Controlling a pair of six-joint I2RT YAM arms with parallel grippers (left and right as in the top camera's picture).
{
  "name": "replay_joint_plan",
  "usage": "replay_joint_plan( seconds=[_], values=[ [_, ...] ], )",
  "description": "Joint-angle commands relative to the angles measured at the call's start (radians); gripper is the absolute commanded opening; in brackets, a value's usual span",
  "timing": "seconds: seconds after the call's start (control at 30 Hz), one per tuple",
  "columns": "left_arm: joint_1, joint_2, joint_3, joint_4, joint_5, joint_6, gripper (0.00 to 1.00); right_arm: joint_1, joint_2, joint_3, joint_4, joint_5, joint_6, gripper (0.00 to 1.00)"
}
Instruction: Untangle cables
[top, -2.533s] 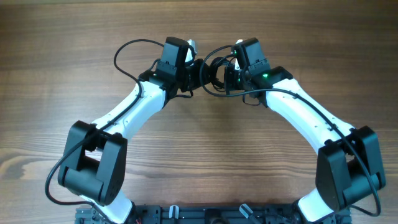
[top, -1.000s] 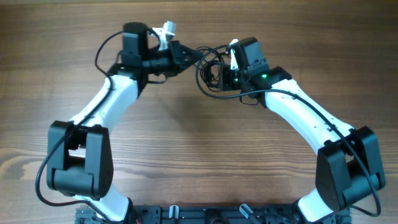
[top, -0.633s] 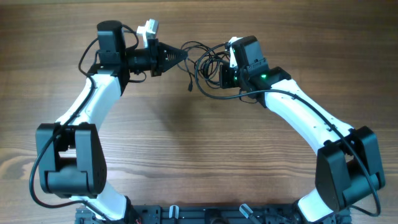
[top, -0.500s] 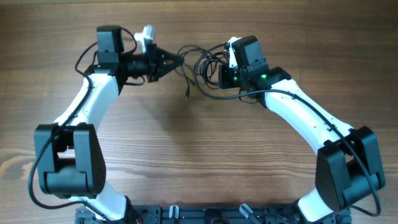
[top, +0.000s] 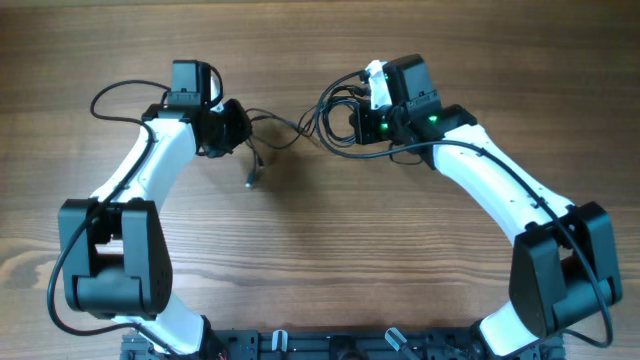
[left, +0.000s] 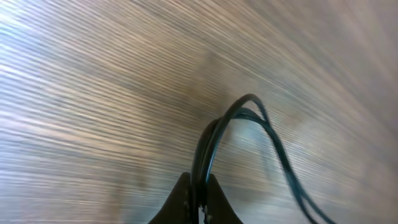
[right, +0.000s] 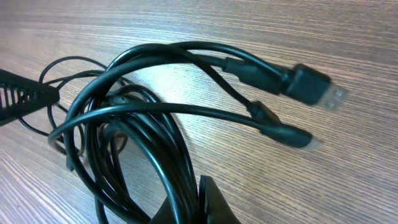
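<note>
A coil of black cables (right: 134, 134) hangs in my right gripper (right: 198, 202), which is shut on several strands; two plug ends (right: 311, 84) stick out to the right. From above, that coil (top: 332, 118) sits at my right gripper (top: 354, 126). Two thin cables run left from the coil to my left gripper (top: 240, 128), and their plug ends dangle below. In the left wrist view, my left gripper (left: 199, 198) is shut on these thin cables (left: 233, 118), which loop up over the wood.
The wooden table (top: 320, 260) lies under everything. Thick black arm wires (top: 120, 92) loop off the left arm and along the right arm (top: 500, 190). The left gripper's tip (right: 25, 96) shows at the left edge of the right wrist view.
My left gripper has swung left and downward, drawing two thin cables out of the coil; their plug ends have travelled left with it. The right gripper has held its place.
</note>
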Motion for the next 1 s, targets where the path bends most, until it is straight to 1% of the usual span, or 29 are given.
replay_joint_plan(
  seconds=[0.0,0.13,0.23,0.33,0.37,0.4,0.43,0.47,0.5,0.53,0.57,0.7,0.73,0.8,0.87,0.9,0.93,0.97],
  values=[
    [-0.002,-0.026,0.002,-0.010,-0.116,0.022,0.04,-0.011,0.011,0.012,-0.023,0.080,0.002,0.04],
    [0.000,-0.026,0.002,-0.021,-0.066,0.012,0.04,-0.011,0.011,0.011,-0.120,0.301,-0.039,0.04],
    [0.013,-0.026,0.002,-0.020,-0.095,0.003,0.04,-0.011,0.011,0.011,-0.148,0.422,-0.051,0.04],
    [0.035,-0.026,0.002,-0.021,-0.100,-0.004,0.04,-0.011,0.011,0.011,-0.148,0.442,-0.077,0.04],
    [0.043,-0.026,0.002,-0.024,-0.066,-0.004,0.04,-0.011,0.011,0.011,-0.148,0.443,-0.081,0.06],
    [0.050,-0.026,0.002,-0.024,-0.027,-0.003,0.04,-0.011,0.011,0.011,-0.148,0.442,-0.080,0.14],
    [0.056,-0.026,0.002,-0.026,0.011,-0.003,0.04,-0.011,0.011,0.011,-0.148,0.442,-0.080,0.26],
    [0.061,-0.026,0.002,-0.026,0.042,-0.003,0.04,-0.011,0.011,0.011,-0.148,0.442,-0.080,0.46],
    [0.061,-0.026,0.002,-0.025,0.058,-0.003,0.04,-0.011,0.011,0.011,-0.147,0.441,-0.080,0.56],
    [0.061,-0.026,0.002,-0.025,0.057,-0.003,0.04,-0.011,0.011,0.011,-0.145,0.434,-0.076,0.68],
    [0.060,-0.026,0.002,-0.025,0.057,-0.003,0.04,-0.011,0.011,0.011,-0.144,0.414,-0.076,0.78],
    [0.051,-0.026,0.002,-0.029,0.057,-0.003,0.04,-0.011,0.011,0.011,-0.143,0.270,-0.076,0.80],
    [0.047,-0.026,0.002,-0.033,0.056,-0.003,0.04,-0.011,0.011,0.011,-0.135,0.202,-0.075,0.79],
    [0.039,-0.026,0.002,-0.039,0.051,-0.002,0.05,-0.011,0.011,0.011,-0.119,0.068,-0.074,0.75],
    [0.034,-0.026,0.002,-0.039,0.052,0.001,0.07,-0.011,0.012,0.011,-0.105,-0.043,-0.066,0.69],
    [0.034,-0.026,0.002,-0.040,0.052,0.001,0.07,-0.011,0.012,0.011,-0.100,-0.076,-0.040,0.65],
    [0.034,-0.026,0.002,-0.039,0.052,0.002,0.08,-0.011,0.012,0.011,-0.094,-0.089,-0.009,0.65],
    [0.034,-0.026,0.002,-0.039,0.052,0.002,0.14,-0.011,0.012,0.011,-0.086,-0.092,0.012,0.65]
  ],
)
